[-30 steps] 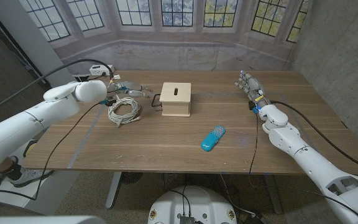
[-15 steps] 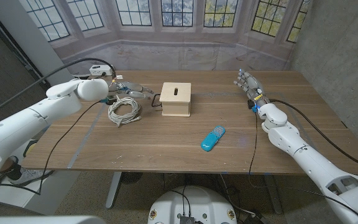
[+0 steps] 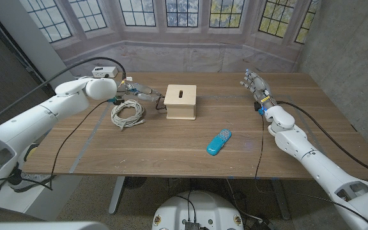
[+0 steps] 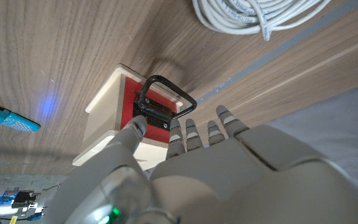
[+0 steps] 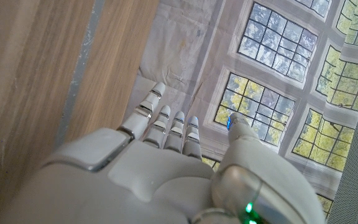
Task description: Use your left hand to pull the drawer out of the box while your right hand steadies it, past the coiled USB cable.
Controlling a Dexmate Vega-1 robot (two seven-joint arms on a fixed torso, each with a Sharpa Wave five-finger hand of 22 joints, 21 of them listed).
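A pale wooden box (image 3: 181,102) with a slot in its top stands mid-table. Its red drawer front (image 4: 150,115) carries a black loop handle (image 4: 168,98) on the side facing my left hand. My left hand (image 3: 138,94) reaches in with its fingers stretched out, the tips just short of the handle (image 3: 161,103) and holding nothing. The white coiled cable (image 3: 127,113) lies just in front of that hand. My right hand (image 3: 254,84) is open at the far right of the table, well away from the box, fingers spread (image 5: 160,121).
A blue flat object (image 3: 218,142) lies on the table in front of the box, to its right. A black cable runs from my left wrist across the table's left part. Windows and a grey wall stand behind the table's far edge.
My left hand has moved toward the box, its fingertips now close to the drawer handle. The right hand has hardly moved.
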